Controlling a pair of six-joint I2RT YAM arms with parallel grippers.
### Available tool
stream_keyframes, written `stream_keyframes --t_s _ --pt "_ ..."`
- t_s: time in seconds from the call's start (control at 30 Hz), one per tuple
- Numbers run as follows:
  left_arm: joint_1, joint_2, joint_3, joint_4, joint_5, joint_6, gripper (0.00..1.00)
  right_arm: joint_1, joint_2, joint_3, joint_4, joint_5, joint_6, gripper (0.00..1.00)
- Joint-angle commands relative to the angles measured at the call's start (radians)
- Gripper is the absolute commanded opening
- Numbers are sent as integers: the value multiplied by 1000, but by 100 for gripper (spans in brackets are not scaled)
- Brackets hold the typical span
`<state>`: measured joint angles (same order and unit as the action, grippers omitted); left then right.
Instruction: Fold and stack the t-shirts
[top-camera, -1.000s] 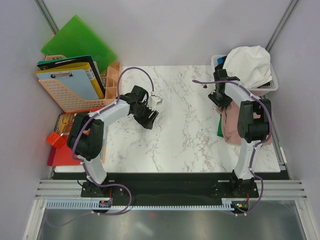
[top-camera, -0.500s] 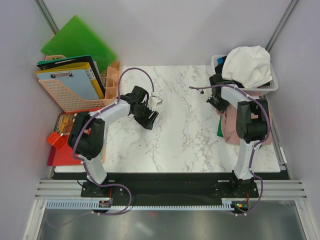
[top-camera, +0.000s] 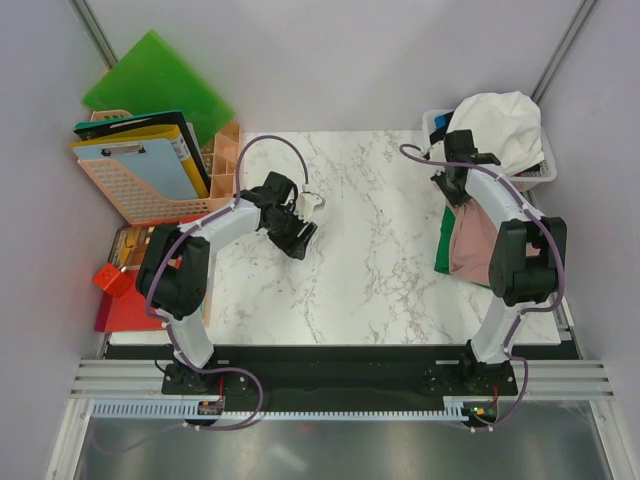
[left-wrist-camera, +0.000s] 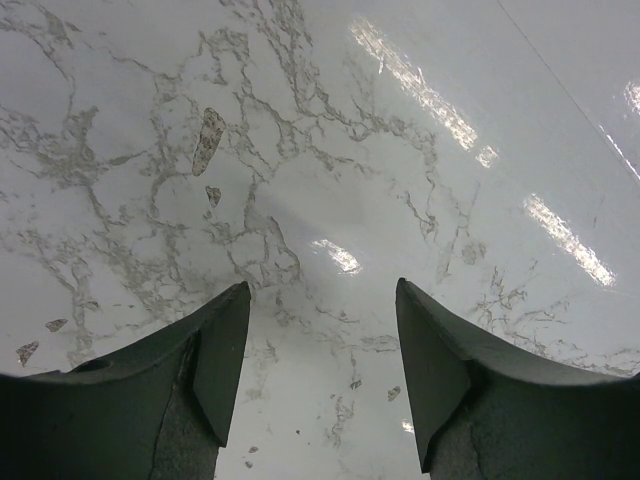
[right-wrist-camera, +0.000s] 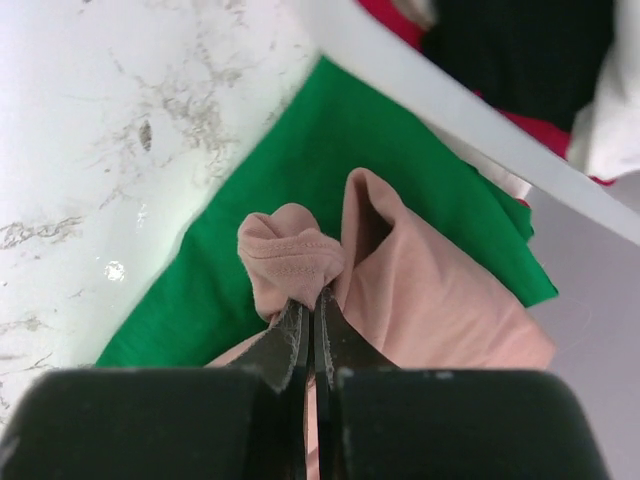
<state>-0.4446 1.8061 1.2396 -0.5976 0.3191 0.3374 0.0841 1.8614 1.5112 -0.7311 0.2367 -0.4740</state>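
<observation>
Two hands in view. Right hand (right-wrist-camera: 308, 320) clenched tight on a bunched fold of the pink t-shirt (right-wrist-camera: 400, 290), fingers pressed together with cloth puffing out just above the tips. Rest of the pink shirt trails back from the pinch toward the near right edge of the bench (top-camera: 370, 230). Green t-shirt (right-wrist-camera: 270, 190) lies flat under it, touching, one corner out on the marble. Just past that is the white rim of the laundry basket (right-wrist-camera: 440, 95), with dark cloth (right-wrist-camera: 520, 50) inside and a white t-shirt (top-camera: 500, 125) heaped on top at the far right corner.

Left hand (left-wrist-camera: 320, 370) released, fingers spread wide, nothing between them, bare marble below. It sits left of centre, well apart from the shirts. Off the bench's left side: pink rack (top-camera: 140, 195) holding a clipboard (top-camera: 135, 160), green board (top-camera: 160, 85) behind it.
</observation>
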Motion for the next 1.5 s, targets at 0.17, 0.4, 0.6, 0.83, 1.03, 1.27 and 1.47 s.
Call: stream_keyframes --t_s 0.17,0.4,0.6,0.83,1.03,1.27,1.47 --pt "-3 -11 18 4 6 45 67 -164 -116 1 48 -80 54 0" --pt "-3 2 31 2 12 38 67 -227 -168 -39 42 -143 32 0" --pt "-3 -1 27 -1 6 40 67 -227 -148 -45 35 -232 52 9" --pt "-3 2 24 1 0 43 67 -225 -160 26 6 -372 100 85" --pt "-3 -2 26 -1 -3 43 67 -225 -271 38 -11 -398 129 87" --pt "-3 -33 12 1 -8 49 67 -236 -431 -164 -126 -320 161 91" --pt "-3 -24 17 1 6 51 67 -251 -562 -400 -7 -255 225 92"
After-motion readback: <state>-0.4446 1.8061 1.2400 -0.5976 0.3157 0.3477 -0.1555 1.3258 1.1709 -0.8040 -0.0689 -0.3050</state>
